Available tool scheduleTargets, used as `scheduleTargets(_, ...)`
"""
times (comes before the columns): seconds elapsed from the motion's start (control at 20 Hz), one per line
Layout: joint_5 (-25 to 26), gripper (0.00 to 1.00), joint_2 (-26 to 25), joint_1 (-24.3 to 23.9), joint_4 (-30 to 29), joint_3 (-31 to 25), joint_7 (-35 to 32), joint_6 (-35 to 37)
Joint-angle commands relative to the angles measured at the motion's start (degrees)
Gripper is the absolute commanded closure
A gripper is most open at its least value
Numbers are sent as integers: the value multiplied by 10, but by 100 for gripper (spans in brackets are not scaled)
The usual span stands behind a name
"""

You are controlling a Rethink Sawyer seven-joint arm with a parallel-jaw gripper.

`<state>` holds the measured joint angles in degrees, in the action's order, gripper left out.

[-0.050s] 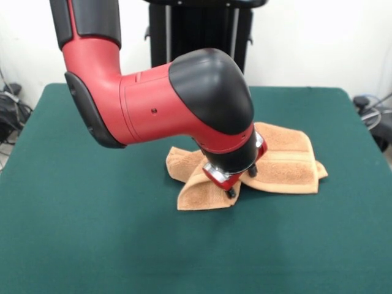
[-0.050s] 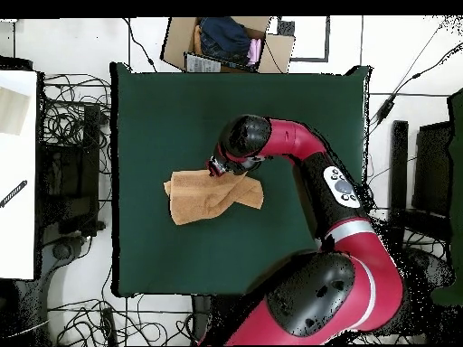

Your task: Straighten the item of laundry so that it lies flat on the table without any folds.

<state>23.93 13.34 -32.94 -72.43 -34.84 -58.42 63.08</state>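
1. orange-tan terry, the towel (image 1: pixel 278 162) lies a little past the middle of the green felt table (image 1: pixel 92 239), bunched and folded rather than flat; the overhead view shows it near the table's centre with bare cloth all round.
2. one flap is doubled over at the end nearer the front camera, so a loose corner hangs out there, while the ribbed band runs across the flatter part beside it.
3. the gripper (image 1: pixel 240 182) is tilted down onto the fold, its tips touching or just above the cloth at the crease, likely placed there because that overlap is what must be pulled open.
4. the claw is apart, not pinching the terry; the front view shows both tips below the wrist housing.
5. judging by the layers, the task is far from done: at least one fold remains to be drawn out.
6. no brand, label or readable writing shows on the towel or arm; no tag is visible.
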Motion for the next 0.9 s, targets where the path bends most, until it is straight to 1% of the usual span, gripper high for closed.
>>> scheduleTargets(0.05, -2, 0, -38, 5, 3, 17, 17, 40)
scheduleTargets(0.9, 1, 0, -35, 6, 1, 19, 13, 31)
